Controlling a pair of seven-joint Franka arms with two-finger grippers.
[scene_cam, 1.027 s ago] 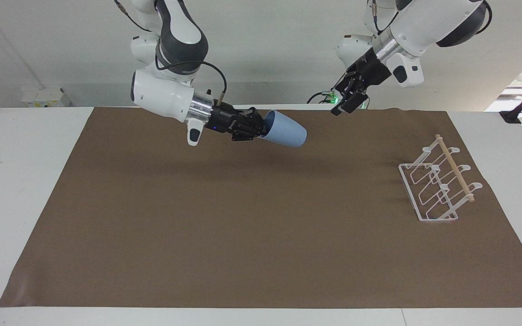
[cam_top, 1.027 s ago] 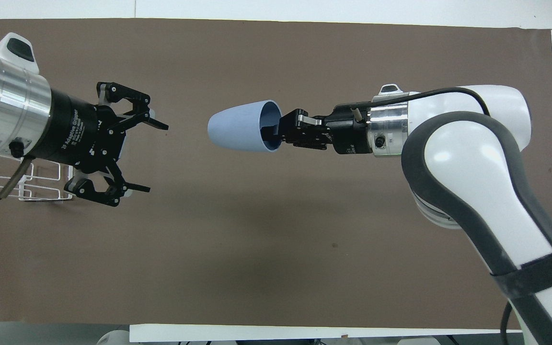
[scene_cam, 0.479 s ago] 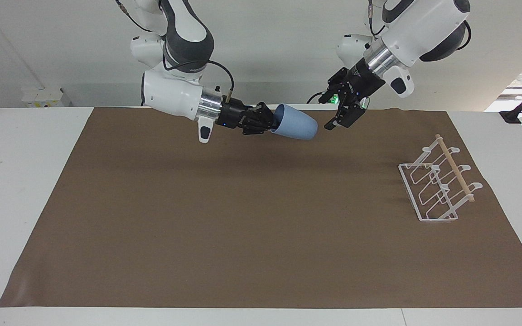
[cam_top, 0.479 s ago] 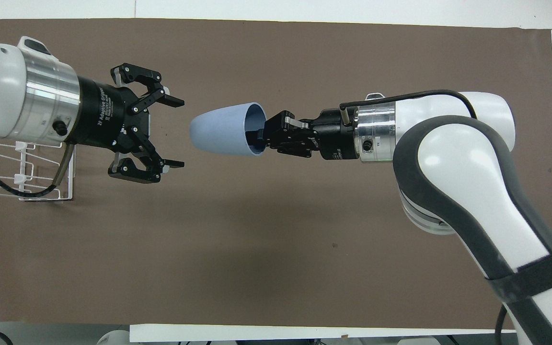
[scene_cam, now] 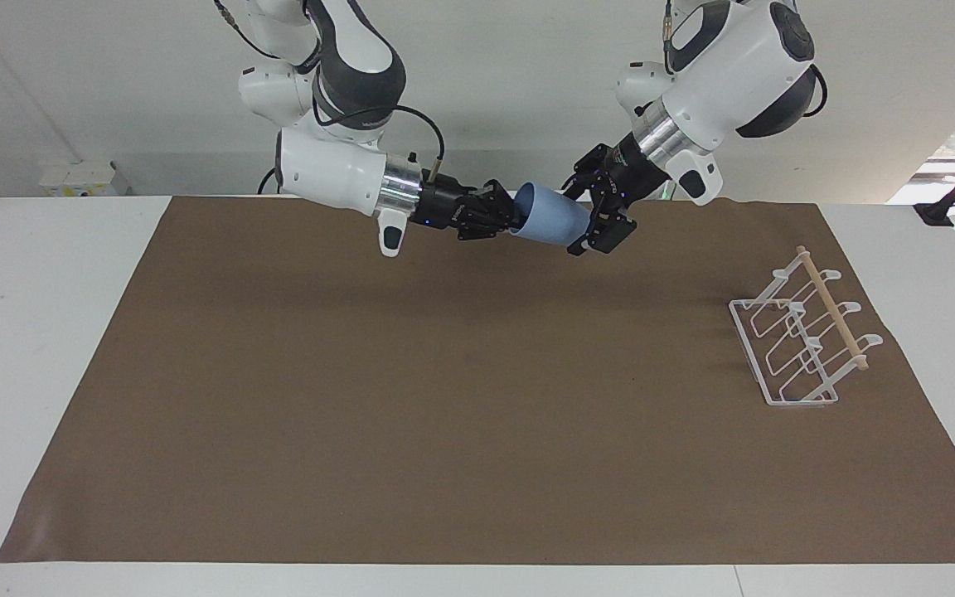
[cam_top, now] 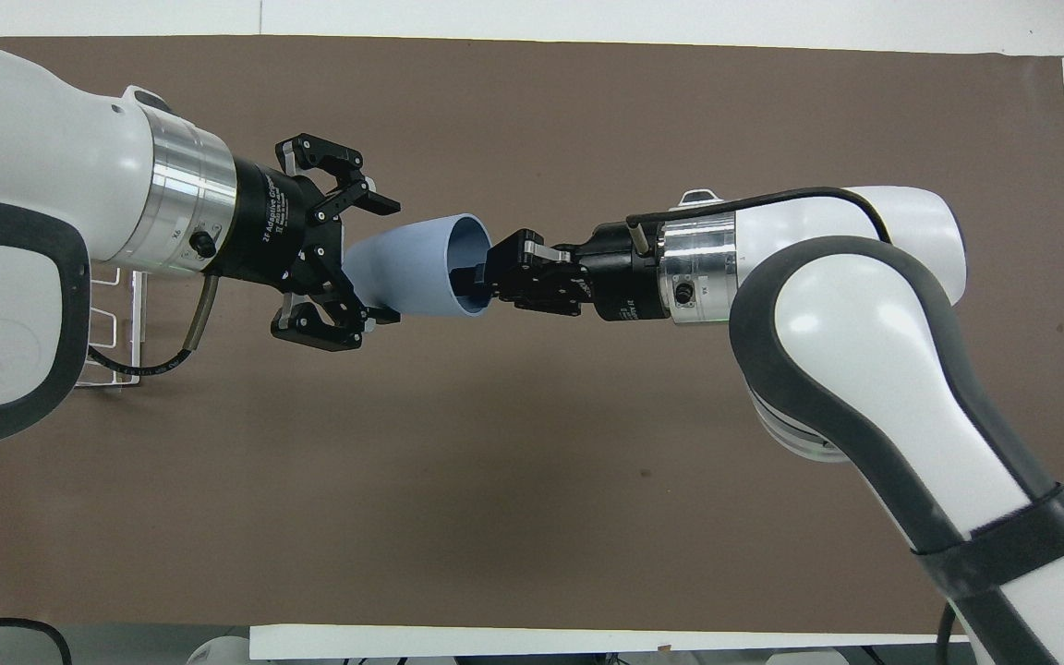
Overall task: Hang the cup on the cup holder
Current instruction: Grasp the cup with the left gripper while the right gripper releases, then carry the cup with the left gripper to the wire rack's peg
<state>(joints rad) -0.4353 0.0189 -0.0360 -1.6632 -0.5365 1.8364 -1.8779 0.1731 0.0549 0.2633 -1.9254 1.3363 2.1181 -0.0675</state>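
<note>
A robotics lab: my two arms work over a white table [scene_cam: 30, 332] spread with a brown mat [scene_cam: 444, 398], bare white wall [scene_cam: 511, 75] across the frame's top, cabling at its edges.

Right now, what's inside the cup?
One finger of the right end effector reaches inside the cup at its rim; the deeper interior is hidden.

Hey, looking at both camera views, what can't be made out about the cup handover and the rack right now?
- Cup base: in the overhead view, it sits between the left gripper fingers; contact cannot be told.
- Right gripper fingertips: hidden inside the cup's mouth in both views.
- Cup holder: in the overhead view, mostly covered by the left arm; the dowel is unseen.
- Left gripper in the facing view: its fingers overlap the cup, so any gap is unreadable.
</note>
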